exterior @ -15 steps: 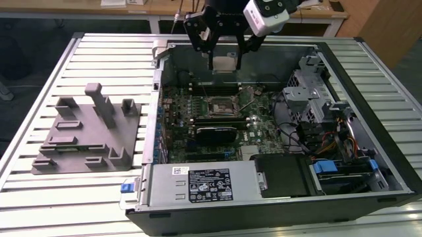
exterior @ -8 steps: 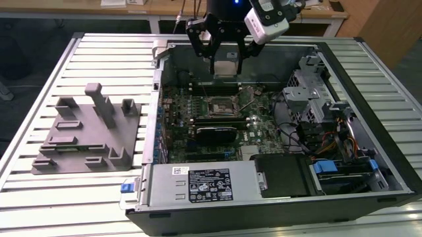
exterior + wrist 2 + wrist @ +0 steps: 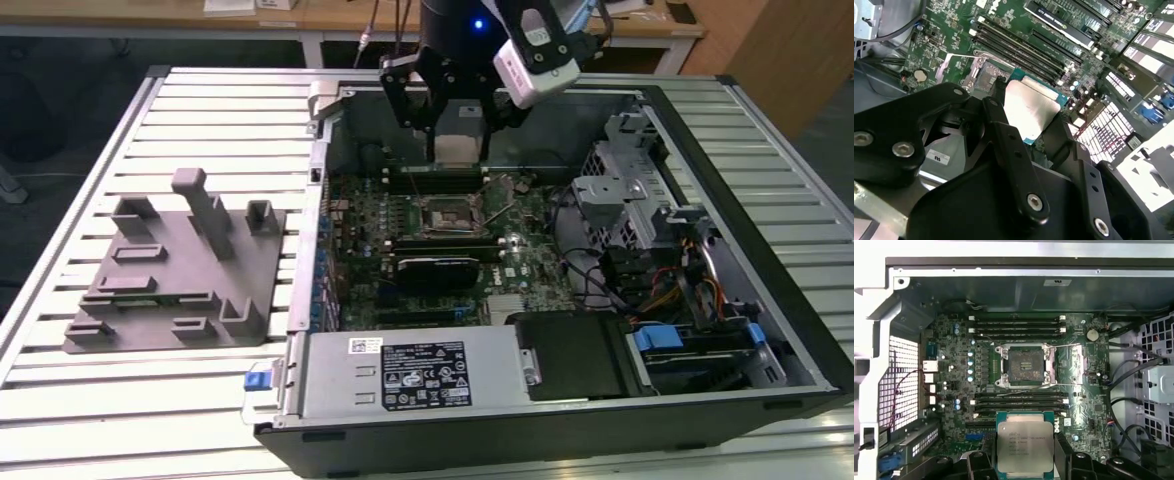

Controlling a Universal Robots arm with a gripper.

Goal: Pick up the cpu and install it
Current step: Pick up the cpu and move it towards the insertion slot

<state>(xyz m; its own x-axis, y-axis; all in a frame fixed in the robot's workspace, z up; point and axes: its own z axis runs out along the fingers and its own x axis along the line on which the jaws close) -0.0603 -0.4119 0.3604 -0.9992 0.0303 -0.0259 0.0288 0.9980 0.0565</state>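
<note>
My gripper [image 3: 458,132] hangs over the open computer case, shut on the cpu [image 3: 458,148], a flat square chip with a pale silver top. In the first wrist view the cpu [image 3: 1025,444] sits level between the two black fingers [image 3: 979,462], which press on its opposite edges. The silver-framed motherboard socket [image 3: 1025,365] stands bare, with its metal plate folded aside. The cpu is held above the board and apart from the socket, over the memory slots beside it. In the second wrist view the cpu [image 3: 1030,111] shows beyond the gripper [image 3: 1029,122], with the socket [image 3: 985,75] farther on.
A grey fixture [image 3: 174,265] lies on the slatted table at the exterior view's left. Inside the case, the power supply [image 3: 400,370] fills the near side. A metal drive cage [image 3: 641,190] with cables [image 3: 667,290] stands at the right. Memory slots [image 3: 1019,325] flank the socket.
</note>
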